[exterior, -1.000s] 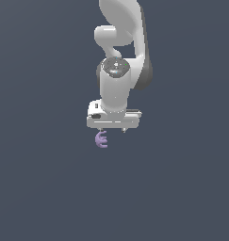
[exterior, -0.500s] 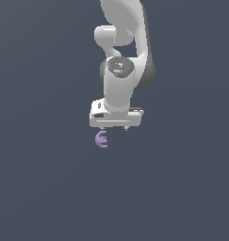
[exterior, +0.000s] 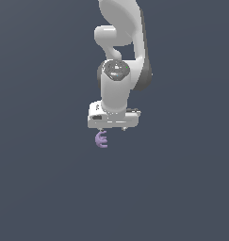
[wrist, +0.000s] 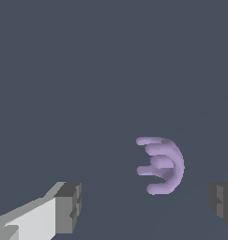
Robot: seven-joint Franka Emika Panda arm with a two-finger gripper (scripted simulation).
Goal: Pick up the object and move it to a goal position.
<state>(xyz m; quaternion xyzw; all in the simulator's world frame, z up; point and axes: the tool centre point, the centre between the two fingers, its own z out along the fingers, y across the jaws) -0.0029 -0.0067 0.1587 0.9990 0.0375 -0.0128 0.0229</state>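
Wrist view: E-shaped purple object (wrist: 162, 165) (unmarked) between spread end effector (wrist: 146, 206) fingers.

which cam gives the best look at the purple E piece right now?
Wrist view. The purple E piece shows large there, all three prongs distinct, sitting between the open fingers and touching neither. In the exterior view it is only a tiny E shape just under the gripper, its prongs barely resolved.
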